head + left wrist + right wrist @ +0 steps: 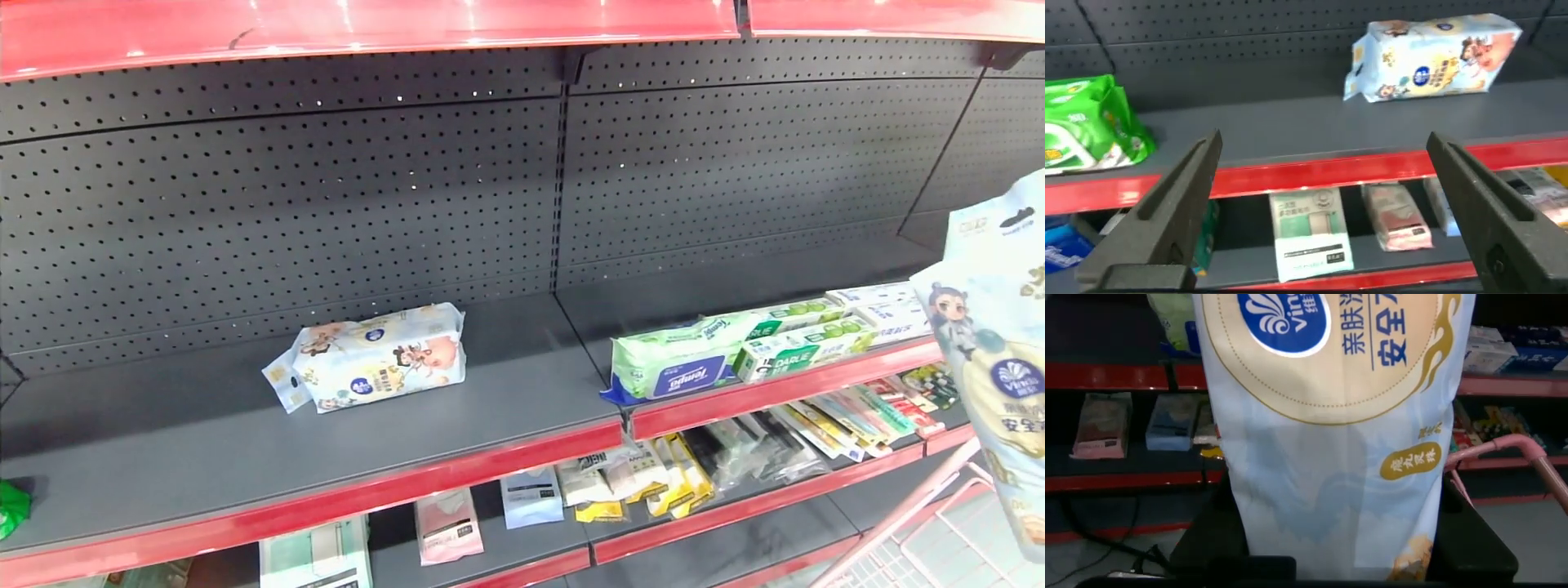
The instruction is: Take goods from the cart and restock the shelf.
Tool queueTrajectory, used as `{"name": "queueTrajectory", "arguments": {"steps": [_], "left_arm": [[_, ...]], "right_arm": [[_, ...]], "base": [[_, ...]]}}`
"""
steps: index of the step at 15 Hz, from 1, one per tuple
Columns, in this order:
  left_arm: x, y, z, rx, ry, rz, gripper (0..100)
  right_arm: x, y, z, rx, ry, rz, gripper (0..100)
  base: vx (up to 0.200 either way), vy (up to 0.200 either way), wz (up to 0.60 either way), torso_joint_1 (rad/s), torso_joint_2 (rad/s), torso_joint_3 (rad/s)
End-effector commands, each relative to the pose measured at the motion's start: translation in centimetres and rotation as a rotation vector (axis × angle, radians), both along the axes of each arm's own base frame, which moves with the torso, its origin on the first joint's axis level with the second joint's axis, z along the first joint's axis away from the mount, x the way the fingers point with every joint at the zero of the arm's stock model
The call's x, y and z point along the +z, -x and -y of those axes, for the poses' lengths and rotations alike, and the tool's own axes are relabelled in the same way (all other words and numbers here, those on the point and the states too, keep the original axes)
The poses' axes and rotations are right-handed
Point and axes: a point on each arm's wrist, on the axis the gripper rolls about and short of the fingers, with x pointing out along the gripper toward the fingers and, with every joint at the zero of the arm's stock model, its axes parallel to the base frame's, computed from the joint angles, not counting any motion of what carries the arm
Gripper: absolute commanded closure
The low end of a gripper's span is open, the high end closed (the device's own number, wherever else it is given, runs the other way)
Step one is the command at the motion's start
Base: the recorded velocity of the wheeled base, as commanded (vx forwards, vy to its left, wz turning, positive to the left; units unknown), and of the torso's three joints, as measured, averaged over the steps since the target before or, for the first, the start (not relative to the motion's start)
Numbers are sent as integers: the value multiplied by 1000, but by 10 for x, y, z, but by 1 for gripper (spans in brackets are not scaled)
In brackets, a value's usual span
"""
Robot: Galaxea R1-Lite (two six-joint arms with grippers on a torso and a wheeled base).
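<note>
A pale blue-and-white tissue pack (1331,416) with cartoon print stands upright in my right gripper (1339,551), which is shut on its lower end. The same pack (996,367) hangs at the far right, above the pink cart (914,523) and in front of the shelf's right bay. A matching tissue pack (375,355) lies on its side on the grey shelf board (204,441) of the left bay. My left gripper (1323,220) is open and holds nothing, level with the shelf's red front lip, and the lying pack (1433,57) is beyond it.
A green wipes pack (678,363) and toothpaste boxes (804,339) line the right bay's front edge. Another green pack (1090,122) sits at the left bay's far left. Lower shelves hold toothbrushes and small packets. The pegboard back wall is bare.
</note>
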Motion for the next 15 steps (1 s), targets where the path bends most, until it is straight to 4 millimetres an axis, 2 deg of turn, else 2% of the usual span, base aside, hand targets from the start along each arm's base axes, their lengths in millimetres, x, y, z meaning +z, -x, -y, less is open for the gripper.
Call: {"name": "queueTrajectory", "arguments": {"steps": [1, 2, 3, 4, 5, 6, 8, 9, 12, 14, 15], "left_arm": [[27, 7, 2, -28, -19, 80, 0], [88, -10, -1, -30, 34, 18, 0], [123, -29, -4, -24, 119, 7, 0], [141, -55, -10, -2, 135, -56, 0], [145, -82, -17, 78, 119, -143, 0], [137, -101, -22, 112, 85, -243, 0], [132, -118, -24, 47, 2, -332, 0], [131, -143, -27, -129, -100, -413, 0], [117, -209, -55, -366, -286, -549, 0], [104, -240, -61, -500, -359, -579, 0], [100, -252, -58, -551, -369, -587, 0]], "right_arm": [[-23, 36, 2, 11, -14, 131, 100], [-28, 44, 2, 21, -11, 166, 100], [-34, 48, 3, 15, -11, 183, 100], [-39, 49, 3, -15, -6, 185, 100], [-42, 50, 2, -51, 0, 183, 100], [-41, 50, 2, -64, -11, 189, 100], [-46, 53, 2, -67, -12, 193, 100], [-54, 54, 2, -63, -6, 185, 100], [-54, 53, 2, -65, 4, 180, 100], [-56, 53, 2, -63, 14, 178, 100], [-56, 53, 2, -61, 17, 178, 100]], "base": [[0, 0, 0, 0, 0, 0], [0, 0, 0, 0, 0, 0], [0, 0, 0, 0, 0, 0], [0, 0, 0, 0, 0, 0], [0, 0, 0, 0, 0, 0], [0, 0, 0, 0, 0, 0], [0, 0, 0, 0, 0, 0], [0, 0, 0, 0, 0, 0], [0, 0, 0, 0, 0, 0], [0, 0, 0, 0, 0, 0], [0, 0, 0, 0, 0, 0]]}}
